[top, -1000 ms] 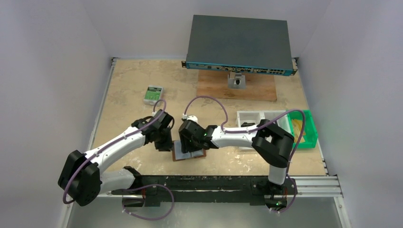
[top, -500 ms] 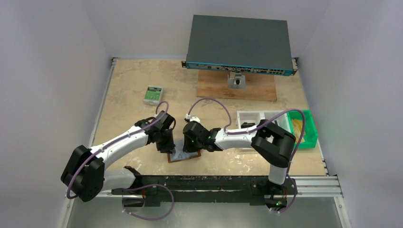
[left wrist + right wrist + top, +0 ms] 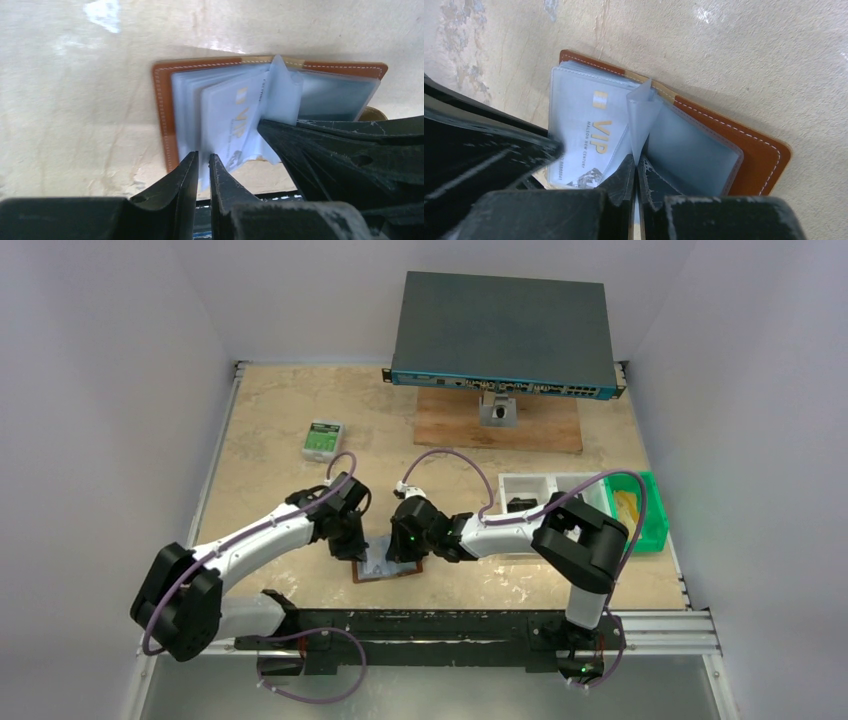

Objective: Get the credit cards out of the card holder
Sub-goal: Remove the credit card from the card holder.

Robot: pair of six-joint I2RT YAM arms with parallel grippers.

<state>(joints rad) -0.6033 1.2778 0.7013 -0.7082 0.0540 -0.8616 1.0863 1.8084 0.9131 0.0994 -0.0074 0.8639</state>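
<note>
The brown leather card holder (image 3: 386, 567) lies open on the table near the front edge, its grey-blue plastic sleeves fanned up (image 3: 162, 105) (image 3: 754, 155). A pale card marked VIP (image 3: 591, 135) (image 3: 230, 120) sticks out of the left sleeves. My left gripper (image 3: 352, 550) (image 3: 203, 162) is shut on the near edge of that card. My right gripper (image 3: 405, 546) (image 3: 636, 167) is shut on a translucent sleeve (image 3: 640, 117) in the middle and holds it upright. The two grippers are close side by side over the holder.
A small green-and-white box (image 3: 322, 439) lies at the back left. A network switch (image 3: 503, 335) stands on a wooden board (image 3: 545, 428) at the back. A white tray (image 3: 528, 488) and a green bin (image 3: 645, 512) are on the right. A black rail (image 3: 420, 625) runs along the front edge.
The card holder has shifted a little toward the front edge and left. In the last half second the card holder has hardly moved.
</note>
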